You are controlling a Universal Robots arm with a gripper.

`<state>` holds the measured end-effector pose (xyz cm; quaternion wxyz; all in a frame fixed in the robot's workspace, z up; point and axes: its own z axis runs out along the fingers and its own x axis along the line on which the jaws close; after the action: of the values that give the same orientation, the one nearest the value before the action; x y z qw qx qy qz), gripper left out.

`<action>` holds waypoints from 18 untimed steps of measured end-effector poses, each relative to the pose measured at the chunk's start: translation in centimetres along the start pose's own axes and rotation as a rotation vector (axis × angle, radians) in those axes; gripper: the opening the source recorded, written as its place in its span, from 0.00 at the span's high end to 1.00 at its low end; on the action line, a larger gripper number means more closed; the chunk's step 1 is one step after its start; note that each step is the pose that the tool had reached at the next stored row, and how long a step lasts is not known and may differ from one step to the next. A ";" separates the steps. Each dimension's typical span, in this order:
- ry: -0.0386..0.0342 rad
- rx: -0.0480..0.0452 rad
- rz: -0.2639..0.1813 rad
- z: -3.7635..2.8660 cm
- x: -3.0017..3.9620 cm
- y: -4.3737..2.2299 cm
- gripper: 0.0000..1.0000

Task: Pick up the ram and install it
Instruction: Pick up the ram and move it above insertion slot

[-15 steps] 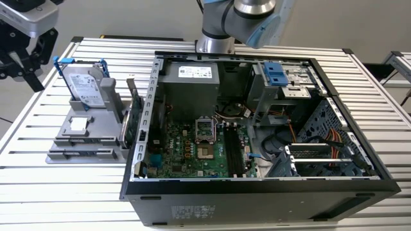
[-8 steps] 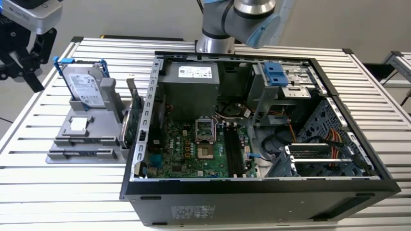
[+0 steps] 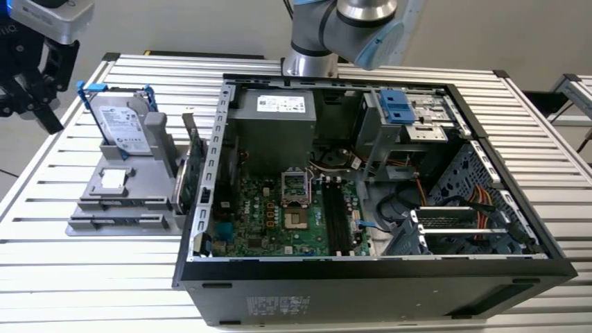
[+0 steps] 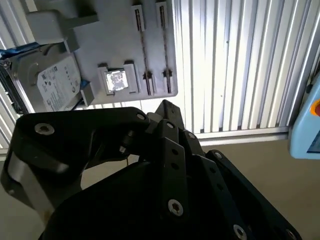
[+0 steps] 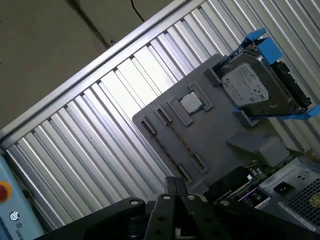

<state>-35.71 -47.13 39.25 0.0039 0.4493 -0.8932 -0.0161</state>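
My gripper (image 3: 32, 114) hangs past the table's far corner on the exterior view's left, above and beyond the grey parts holder (image 3: 111, 208). In both wrist views its black fingertips (image 4: 166, 106) (image 5: 176, 184) meet with nothing between them. The holder's two long narrow slots (image 4: 150, 50) each hold a thin ram stick. Dark and green boards (image 3: 188, 177) stand on edge between the holder and the case. The motherboard's long black memory slots (image 3: 337, 218) lie inside the open computer case (image 3: 370, 277).
A silver hard drive (image 3: 125, 121) with blue rails stands in the holder, with a small square chip (image 3: 113, 178) beside it. The arm's base (image 3: 310, 62) rises behind the case. A light blue pendant (image 4: 307, 125) sits off the table's edge.
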 end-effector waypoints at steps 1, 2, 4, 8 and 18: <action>0.0008 0.0004 -0.013 0.00 0.00 0.00 1.00; 0.0009 0.0011 -0.026 0.00 0.00 0.00 1.00; 0.0014 0.0022 -0.051 0.00 0.00 0.00 1.00; 0.0037 0.0044 -0.103 0.00 0.00 0.00 1.00; 0.0081 0.0100 -0.250 -0.01 0.00 0.00 1.00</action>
<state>-35.71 -47.13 39.26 0.0033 0.5571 -0.8304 -0.0102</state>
